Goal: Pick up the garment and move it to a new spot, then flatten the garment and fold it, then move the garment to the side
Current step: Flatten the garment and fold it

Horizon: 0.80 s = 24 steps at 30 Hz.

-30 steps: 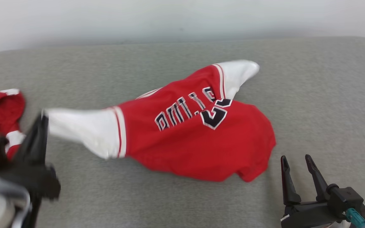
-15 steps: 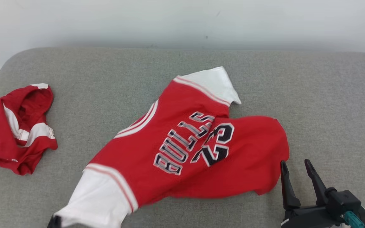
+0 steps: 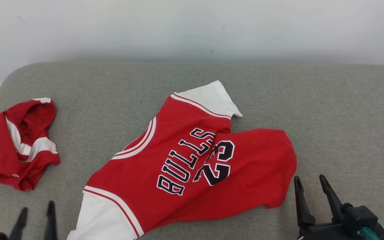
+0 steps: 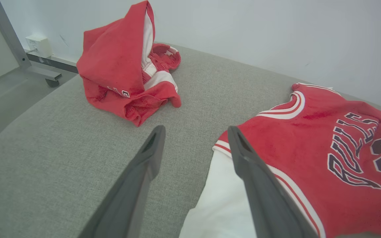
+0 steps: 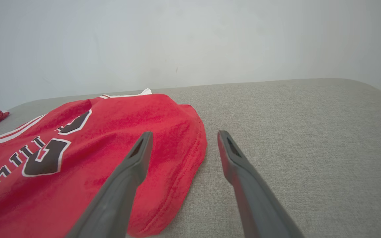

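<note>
Two grippers open, jersey (image 3: 185, 160) lies rumpled on the pad

Both grippers stand with fingers spread and hold nothing. The red jersey lies near the middle of the grey padded surface (image 3: 345, 116), its BULLS 23 lettering (image 3: 182, 163) facing up and its body partly folded over itself. One white sleeve (image 3: 208, 98) points toward the pale wall (image 3: 192, 26). The other white sleeve (image 3: 102, 216) reaches the bottom edge of the head view. The left gripper (image 3: 37, 208) sits just beside that near sleeve. In its wrist view one finger (image 4: 253, 172) crosses over the white cloth, though whether it touches cannot be told. The right gripper (image 3: 309, 178) stands just beside the jersey's red hem. A second red garment (image 3: 15, 143) lies bunched at the surface's left end, well apart from the jersey.
</note>
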Tool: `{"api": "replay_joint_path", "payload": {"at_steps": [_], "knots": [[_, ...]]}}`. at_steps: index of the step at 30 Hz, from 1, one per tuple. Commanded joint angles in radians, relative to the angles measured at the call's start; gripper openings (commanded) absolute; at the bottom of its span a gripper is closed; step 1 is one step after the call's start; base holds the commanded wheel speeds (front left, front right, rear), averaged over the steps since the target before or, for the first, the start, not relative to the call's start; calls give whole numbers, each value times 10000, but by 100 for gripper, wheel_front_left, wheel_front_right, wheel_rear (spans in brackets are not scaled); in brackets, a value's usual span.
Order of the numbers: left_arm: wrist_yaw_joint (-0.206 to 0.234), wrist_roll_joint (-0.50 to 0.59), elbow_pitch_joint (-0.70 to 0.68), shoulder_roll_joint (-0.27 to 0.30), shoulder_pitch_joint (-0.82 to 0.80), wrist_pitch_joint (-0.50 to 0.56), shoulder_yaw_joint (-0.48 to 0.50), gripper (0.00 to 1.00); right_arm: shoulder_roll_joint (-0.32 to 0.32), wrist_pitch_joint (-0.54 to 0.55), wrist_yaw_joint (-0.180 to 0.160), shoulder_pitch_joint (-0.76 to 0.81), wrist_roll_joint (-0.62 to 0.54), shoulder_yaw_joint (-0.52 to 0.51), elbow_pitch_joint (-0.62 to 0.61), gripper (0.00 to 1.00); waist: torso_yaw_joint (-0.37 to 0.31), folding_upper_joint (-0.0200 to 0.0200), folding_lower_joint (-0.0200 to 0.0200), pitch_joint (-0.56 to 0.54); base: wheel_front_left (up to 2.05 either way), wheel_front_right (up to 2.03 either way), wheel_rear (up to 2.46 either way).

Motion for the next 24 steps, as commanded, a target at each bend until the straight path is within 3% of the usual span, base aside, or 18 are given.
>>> {"api": "replay_joint_path", "payload": {"at_steps": [1,10,20,24], "knots": [[-26,160,-96,7,-177,-8,200,100,-25,-5,-22,109,57,-19,9,100,-112,1,0,-108,0,0,0],[-606,2091,-1135,-1077,-557,-9,1867,100,-121,-5,-23,268,37,-32,10,100,-554,1,0,-460,0,0,0],[-2089,3829,-384,-2583,-803,-9,2700,100,-137,-5,-23,418,55,-78,81,100,-833,1,0,-468,0,0,0],[-2667,4377,-89,-2944,-763,-9,2985,100,-134,-5,-23,375,73,-45,181,100,-823,1,0,-454,0,0,0]]}}
